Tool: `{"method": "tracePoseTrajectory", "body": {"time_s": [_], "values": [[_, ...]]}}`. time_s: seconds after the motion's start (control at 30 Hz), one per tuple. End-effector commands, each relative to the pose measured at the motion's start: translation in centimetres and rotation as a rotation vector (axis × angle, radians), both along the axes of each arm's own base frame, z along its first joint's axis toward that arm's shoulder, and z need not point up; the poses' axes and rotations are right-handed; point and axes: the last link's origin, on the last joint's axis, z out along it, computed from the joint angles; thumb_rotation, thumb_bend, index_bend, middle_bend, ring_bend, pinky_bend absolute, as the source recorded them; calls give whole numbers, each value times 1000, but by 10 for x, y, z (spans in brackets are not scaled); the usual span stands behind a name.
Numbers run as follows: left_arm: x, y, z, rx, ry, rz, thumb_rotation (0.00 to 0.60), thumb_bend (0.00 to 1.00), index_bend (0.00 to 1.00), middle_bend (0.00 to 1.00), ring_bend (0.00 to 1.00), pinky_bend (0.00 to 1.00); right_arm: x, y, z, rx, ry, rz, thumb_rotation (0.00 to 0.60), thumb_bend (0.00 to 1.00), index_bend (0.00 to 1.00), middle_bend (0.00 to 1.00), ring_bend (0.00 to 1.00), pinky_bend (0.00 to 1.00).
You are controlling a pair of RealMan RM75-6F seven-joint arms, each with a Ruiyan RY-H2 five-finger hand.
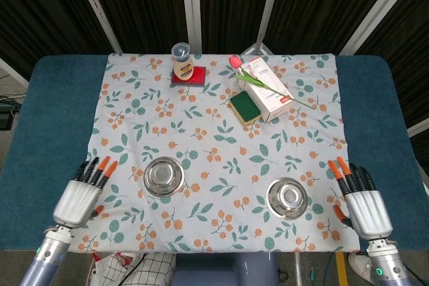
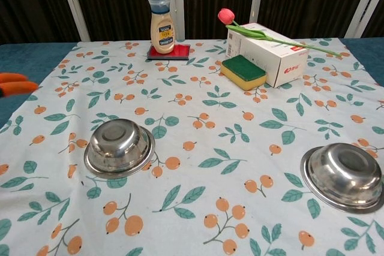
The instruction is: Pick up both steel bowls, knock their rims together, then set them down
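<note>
Both steel bowls sit upside down on the flowered cloth [image 1: 221, 132], well apart from each other. The left bowl [image 1: 163, 176] lies at about seven o'clock from the cloth's centre, the right bowl [image 1: 287, 197] at about five o'clock, nearer the front hem. Between them runs a wide band of bare cloth.

The left hand [image 1: 83, 192] hovers at the cloth's left edge, at nine o'clock from its bowl and clear of it, fingers spread and holding nothing. In the chest view only its orange fingertips [image 2: 15, 84] poke in at the left border. The right hand [image 1: 362, 200] hangs over the cloth's right edge and the blue table [image 1: 382, 112] beyond, at three o'clock from its bowl, also apart from it, fingers fanned and empty.

Everything else crowds the far hem. A sauce bottle [image 1: 181, 61] stands upright on a red coaster [image 1: 189, 77] at eleven o'clock. At about one o'clock a white carton [image 1: 268, 92] lies with a pink tulip [image 1: 262, 82] draped across its top, and a green sponge [image 1: 244, 107] sits just beside its near side. The middle of the cloth between those and the bowls is open.
</note>
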Motion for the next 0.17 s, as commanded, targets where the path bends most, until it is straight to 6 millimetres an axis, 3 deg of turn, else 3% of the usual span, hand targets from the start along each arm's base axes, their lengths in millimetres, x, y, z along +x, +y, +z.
{"method": "tracePoseTrajectory", "body": {"time_s": [0.03,0.17], "values": [[-36,-36,14,185,5,51,585,51,0,0,0,122,-20,2,19,-134,-3,-120,600,330,0,0,0,91],[-39,-29,22,197,-22,65,583,51,0,0,0,120,-22,7,31,-140,-47,-128,600,330,0,0,0,91]]}}
